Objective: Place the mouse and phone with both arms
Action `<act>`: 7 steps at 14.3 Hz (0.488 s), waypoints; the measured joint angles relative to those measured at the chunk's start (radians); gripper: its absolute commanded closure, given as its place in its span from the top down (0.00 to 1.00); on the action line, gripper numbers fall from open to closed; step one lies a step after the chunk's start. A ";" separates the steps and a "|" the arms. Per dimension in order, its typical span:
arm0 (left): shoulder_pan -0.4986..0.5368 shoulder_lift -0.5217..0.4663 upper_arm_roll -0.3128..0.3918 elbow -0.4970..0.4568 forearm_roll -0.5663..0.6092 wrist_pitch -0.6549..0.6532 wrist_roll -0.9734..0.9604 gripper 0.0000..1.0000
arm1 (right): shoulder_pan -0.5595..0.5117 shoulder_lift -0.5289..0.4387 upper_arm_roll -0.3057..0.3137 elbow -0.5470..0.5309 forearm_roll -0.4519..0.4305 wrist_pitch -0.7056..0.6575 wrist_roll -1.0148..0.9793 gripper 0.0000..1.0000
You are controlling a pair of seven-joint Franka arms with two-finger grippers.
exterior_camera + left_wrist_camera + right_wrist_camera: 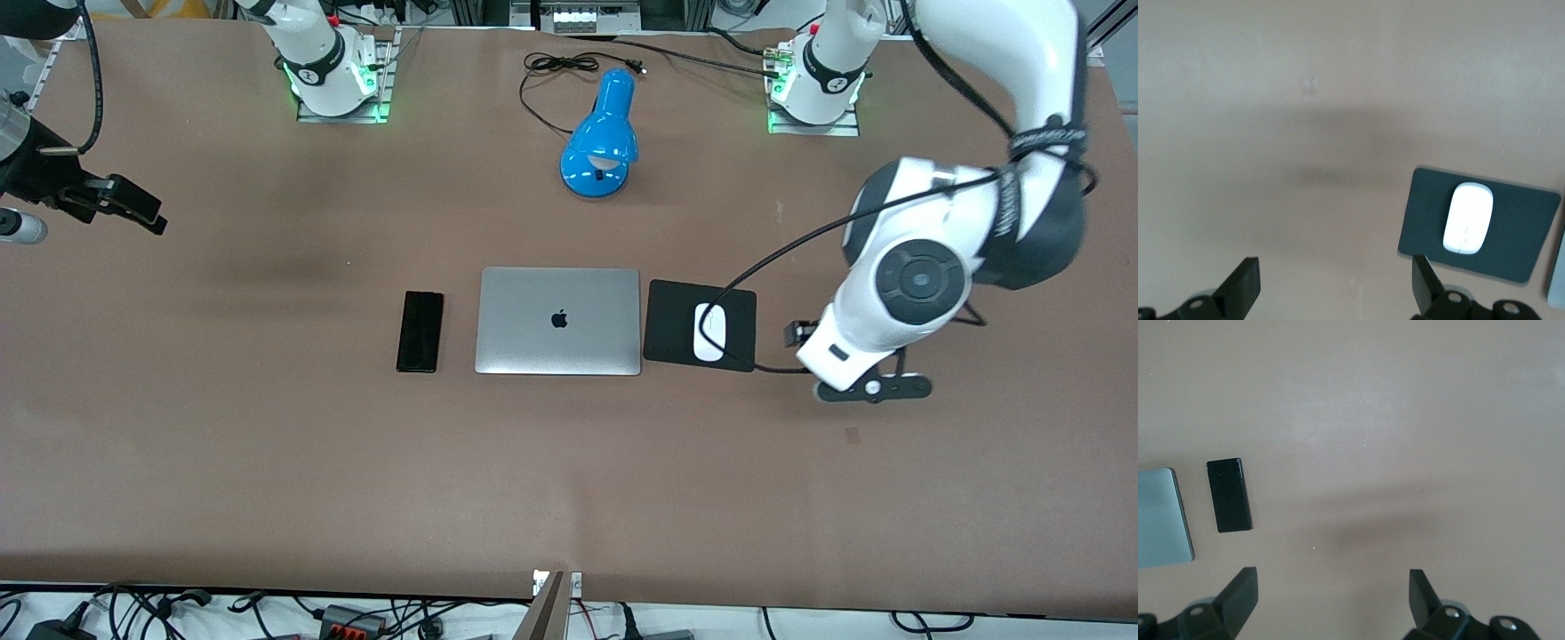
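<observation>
Both the left gripper (1331, 293) and right gripper (1331, 600) hang wide, empty.

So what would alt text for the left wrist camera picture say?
A white mouse lies on a black mouse pad on a brown table, seen from above beyond the left gripper's open black fingers.

Bright even light; soft shadows, wrist views slightly blurred

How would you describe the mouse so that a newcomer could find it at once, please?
Find the closed silver laptop mid-table. Beside it, toward the left arm's end, lies a black square mouse pad. The mouse rests on it: small, white and oval, the only pale thing on that dark square.
</observation>
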 measured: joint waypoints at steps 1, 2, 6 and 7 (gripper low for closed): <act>0.008 -0.008 0.000 0.031 -0.004 -0.038 0.055 1.00 | 0.002 0.004 0.001 0.005 0.000 0.000 0.000 1.00; 0.018 -0.021 -0.001 0.058 -0.007 -0.059 0.132 1.00 | 0.002 0.012 0.002 0.013 0.000 0.000 0.000 1.00; 0.140 -0.099 0.001 0.090 -0.085 -0.100 0.308 1.00 | 0.002 0.048 0.002 0.042 0.000 0.000 -0.003 1.00; 0.183 -0.119 0.001 0.089 -0.104 -0.137 0.337 1.00 | 0.002 0.051 0.002 0.044 0.000 0.000 -0.004 1.00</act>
